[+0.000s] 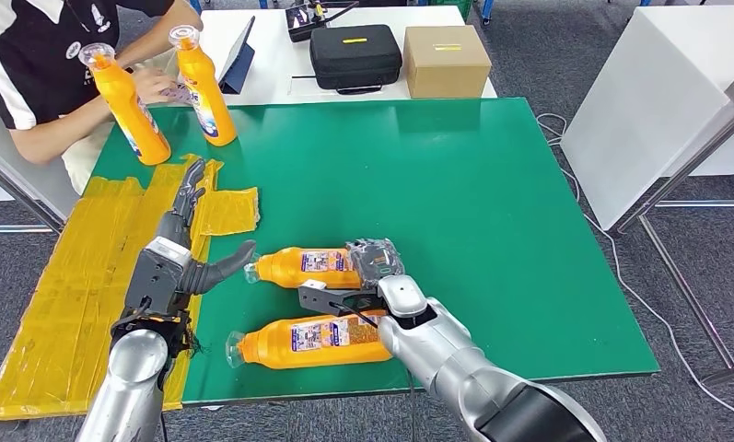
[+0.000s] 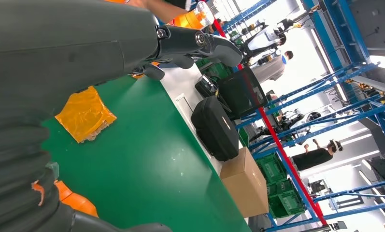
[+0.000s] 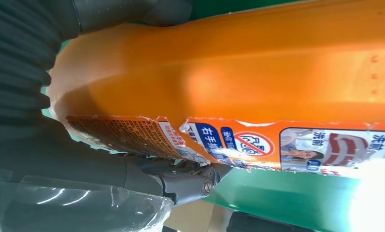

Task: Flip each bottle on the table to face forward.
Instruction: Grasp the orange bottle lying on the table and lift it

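Note:
Two orange bottles lie on their sides near the front of the green table [image 1: 492, 166], caps to the left. My right hand [image 1: 367, 276], covered in clear plastic, grips the base end of the farther lying bottle [image 1: 303, 266]; up close its orange body [image 3: 229, 72] and torn label sit between thumb and fingers [image 3: 180, 179]. The nearer lying bottle [image 1: 312, 341] is free. My left hand [image 1: 190, 247] is open beside the farther bottle's cap, fingers [image 2: 200, 43] stretched out, holding nothing. Two more orange bottles [image 1: 131, 106] [image 1: 204, 87] stand upright at the back left.
A person [image 1: 31, 64] sits at the back left, a hand by the upright bottles. Yellow tape patches [image 1: 68, 276] [image 2: 84, 113] cover the table's left side. Behind the table stand a black case [image 1: 354, 55] [image 2: 214, 128], a cardboard box [image 1: 446, 60] [image 2: 246, 181] and a tablet [image 1: 238, 46].

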